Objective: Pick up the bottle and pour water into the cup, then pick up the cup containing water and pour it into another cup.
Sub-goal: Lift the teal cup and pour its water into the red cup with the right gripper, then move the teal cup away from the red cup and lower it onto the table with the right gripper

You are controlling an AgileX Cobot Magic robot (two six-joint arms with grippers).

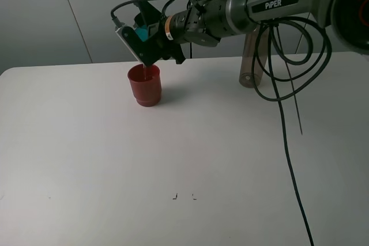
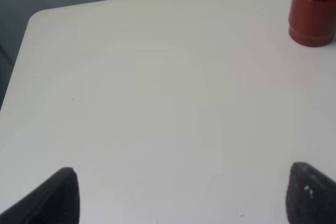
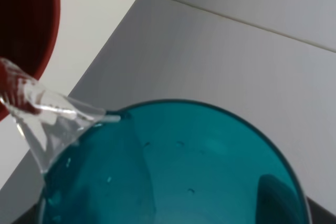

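Your right gripper (image 1: 145, 37), upper left of the frame, pinches the tipped teal cup (image 3: 173, 166); water (image 3: 47, 119) streams into the red-brown cup (image 1: 145, 84). Left gripper (image 2: 181, 195) spread.

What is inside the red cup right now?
Water is streaming from the tilted teal cup into the red cup. The water level inside cannot be seen; the right gripper and the cup's wall cover it.

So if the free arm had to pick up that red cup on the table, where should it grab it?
Probably around the wider upper wall of the red cup, coming in level from the side. It stands upright on the table, its base steps in narrower, and the teal cup in the right gripper is pouring from above, so the top is blocked.
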